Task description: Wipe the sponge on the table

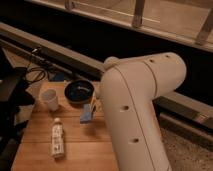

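A blue sponge (87,114) is near the middle of the wooden table (75,150), just in front of a dark bowl, and looks tilted up on its right side. My gripper (95,102) is at the sponge's upper right edge, mostly hidden behind my big white arm (137,110). Whether the sponge is touching the table I cannot tell.
A dark bowl (79,91) sits at the back of the table and a white cup (50,99) to its left. A white bottle (57,140) stands at the front left. Black equipment (12,95) and cables (35,75) crowd the left edge.
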`<state>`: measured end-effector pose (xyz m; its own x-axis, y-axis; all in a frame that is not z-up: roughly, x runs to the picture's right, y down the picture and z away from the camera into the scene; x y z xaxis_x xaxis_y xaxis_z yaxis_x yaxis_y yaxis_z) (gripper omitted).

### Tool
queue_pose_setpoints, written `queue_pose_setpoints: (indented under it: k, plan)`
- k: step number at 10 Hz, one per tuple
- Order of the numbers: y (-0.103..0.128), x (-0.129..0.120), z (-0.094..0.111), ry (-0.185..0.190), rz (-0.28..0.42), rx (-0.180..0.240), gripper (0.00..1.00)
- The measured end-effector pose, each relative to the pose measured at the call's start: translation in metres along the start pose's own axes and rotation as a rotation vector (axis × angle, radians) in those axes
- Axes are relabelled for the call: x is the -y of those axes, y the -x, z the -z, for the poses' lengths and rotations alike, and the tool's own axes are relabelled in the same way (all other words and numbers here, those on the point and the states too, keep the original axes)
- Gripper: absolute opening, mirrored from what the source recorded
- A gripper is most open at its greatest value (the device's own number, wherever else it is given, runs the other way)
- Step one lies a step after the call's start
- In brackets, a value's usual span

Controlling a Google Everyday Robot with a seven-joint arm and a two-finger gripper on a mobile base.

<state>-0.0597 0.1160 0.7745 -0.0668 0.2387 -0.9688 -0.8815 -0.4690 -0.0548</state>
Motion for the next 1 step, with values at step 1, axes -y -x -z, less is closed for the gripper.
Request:
queue_pose_setpoints:
  k: [1]
  plan:
    - [0.0, -0.0047, 0.0, -0.003, 0.005, -0.005, 0.01]
